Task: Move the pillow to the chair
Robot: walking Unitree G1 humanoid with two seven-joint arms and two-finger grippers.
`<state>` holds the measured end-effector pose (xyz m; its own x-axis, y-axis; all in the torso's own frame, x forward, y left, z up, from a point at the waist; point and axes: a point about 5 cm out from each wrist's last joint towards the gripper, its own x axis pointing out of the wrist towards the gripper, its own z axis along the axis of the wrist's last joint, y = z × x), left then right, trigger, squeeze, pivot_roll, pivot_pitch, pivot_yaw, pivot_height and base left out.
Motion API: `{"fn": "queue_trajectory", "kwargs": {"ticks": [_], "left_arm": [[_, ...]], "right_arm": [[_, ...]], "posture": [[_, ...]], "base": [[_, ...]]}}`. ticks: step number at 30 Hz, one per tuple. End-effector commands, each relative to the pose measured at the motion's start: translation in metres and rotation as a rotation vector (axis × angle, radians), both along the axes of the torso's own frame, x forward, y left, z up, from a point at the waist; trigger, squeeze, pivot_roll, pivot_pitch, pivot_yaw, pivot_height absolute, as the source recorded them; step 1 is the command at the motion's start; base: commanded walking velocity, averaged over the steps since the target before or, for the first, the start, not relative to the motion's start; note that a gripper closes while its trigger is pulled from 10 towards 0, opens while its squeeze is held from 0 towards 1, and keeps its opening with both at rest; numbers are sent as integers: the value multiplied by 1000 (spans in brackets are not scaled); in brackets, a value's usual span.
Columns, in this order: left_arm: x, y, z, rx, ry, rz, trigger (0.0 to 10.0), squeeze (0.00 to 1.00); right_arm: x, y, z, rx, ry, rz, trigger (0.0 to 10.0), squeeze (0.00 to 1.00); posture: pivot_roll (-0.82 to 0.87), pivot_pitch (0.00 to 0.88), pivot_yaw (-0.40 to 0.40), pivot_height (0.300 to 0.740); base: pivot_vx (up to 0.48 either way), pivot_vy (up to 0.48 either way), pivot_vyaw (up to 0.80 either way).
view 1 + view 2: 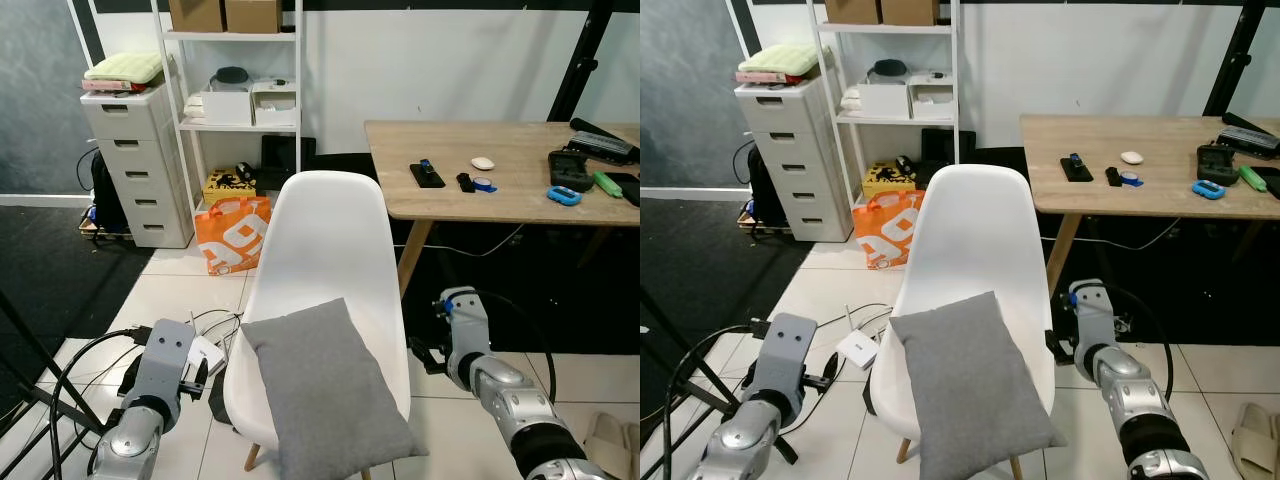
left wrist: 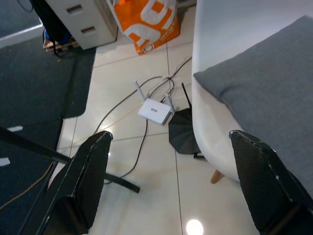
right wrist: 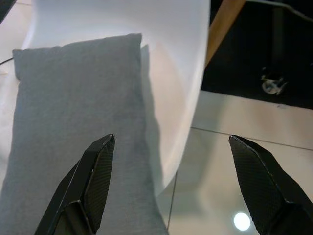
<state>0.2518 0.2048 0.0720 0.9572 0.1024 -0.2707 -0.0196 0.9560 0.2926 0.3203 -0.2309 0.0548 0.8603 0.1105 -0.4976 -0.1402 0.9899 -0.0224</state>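
A grey pillow [image 1: 330, 390] lies on the seat of the white shell chair [image 1: 330, 235], with its near end hanging over the seat's front edge. My left arm [image 1: 160, 365] is low on the chair's left, my right arm [image 1: 468, 345] low on its right. In the left wrist view my left gripper [image 2: 170, 136] is open over the floor, with the pillow [image 2: 274, 93] and the seat rim [image 2: 210, 122] just beside it. In the right wrist view my right gripper [image 3: 171, 139] is open at the seat's edge, with the pillow [image 3: 73, 112] close by. Neither gripper holds anything.
A wooden table [image 1: 520, 195] with small items stands at the right. A white shelf [image 1: 235, 100], a drawer unit [image 1: 140, 165] and an orange bag [image 1: 232, 235] are behind the chair. A white router [image 2: 155, 110], cables and a black stand leg [image 2: 58, 156] lie on the floor at the left.
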Motion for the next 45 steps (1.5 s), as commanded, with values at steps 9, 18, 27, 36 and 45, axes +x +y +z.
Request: {"fn": "queue_trajectory", "kwargs": {"ticks": [9, 18, 27, 36, 45], "left_arm": [[-3, 1, -7, 51, 35, -46, 10000, 0], [-8, 0, -12, 27, 55, -41, 10000, 0], [-6, -2, -9, 16, 41, -42, 10000, 0], [-4, -3, -5, 14, 30, -48, 10000, 0], [-4, -3, -3, 11, 25, -51, 10000, 0]], "right_arm": [[-25, 4, -36, 161, 77, -25, 10000, 0], [-29, 8, -40, 169, 72, -11, 10000, 0], [-25, 4, -37, 165, 64, -2, 10000, 0], [-26, 6, -38, 156, 61, 25, 10000, 0], [-26, 6, -38, 157, 57, 36, 10000, 0]], "posture": [[-165, 30, -13, 740], [-168, 37, -15, 740], [-167, 34, -21, 740], [-160, 37, -19, 740], [-160, 42, -18, 740]], "base": [[0, 0, 0], [0, -304, 0], [0, -363, 0], [0, -480, 347], [0, -480, 781]]}}
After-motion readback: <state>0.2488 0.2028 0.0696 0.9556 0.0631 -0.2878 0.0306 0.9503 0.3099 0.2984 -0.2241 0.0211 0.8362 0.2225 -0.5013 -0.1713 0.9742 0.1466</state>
